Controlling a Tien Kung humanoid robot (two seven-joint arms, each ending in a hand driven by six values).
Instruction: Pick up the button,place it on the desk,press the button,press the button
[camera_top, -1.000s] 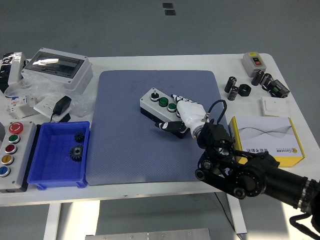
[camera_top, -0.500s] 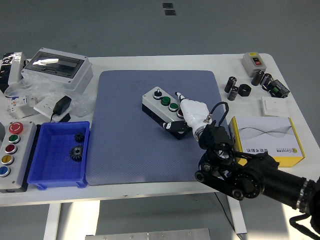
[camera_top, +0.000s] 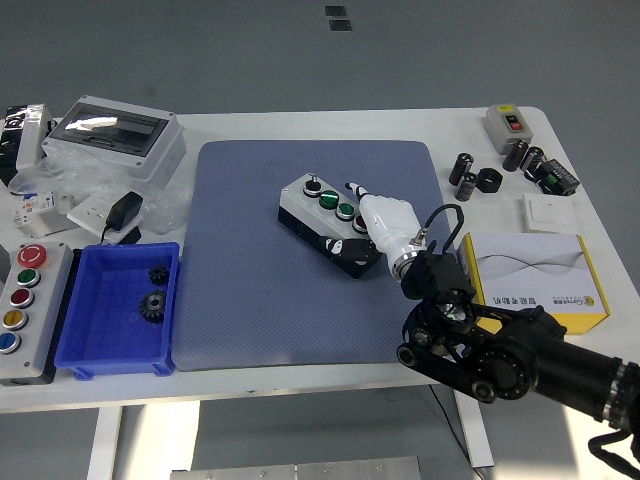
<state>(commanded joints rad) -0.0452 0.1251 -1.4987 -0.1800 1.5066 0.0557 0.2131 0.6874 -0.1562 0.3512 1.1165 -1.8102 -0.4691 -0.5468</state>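
Observation:
The button box (camera_top: 312, 208) is light grey with a black knob and two green buttons. It is slanted, near the middle of the blue mat (camera_top: 250, 290). My right hand (camera_top: 366, 224), white with a black arm behind it, is closed around the box's right end. Its fingertips (camera_top: 354, 189) are at the box's far side and the thumb is on the near side. The hand hides the box's right end. I cannot tell whether the box rests on the mat or is just above it. My left arm is out of view.
A blue bin (camera_top: 70, 330) with gears and a grey panel of coloured buttons (camera_top: 45, 300) sit at the left. A clear-lidded enclosure (camera_top: 120, 135) is at the back left. A yellow-white carton (camera_top: 530, 280), black capacitors (camera_top: 468, 172) and a small switch box (camera_top: 508, 122) are on the right.
The button box has shifted slightly left and turned a little in my right hand's grasp. The hand has moved with it.

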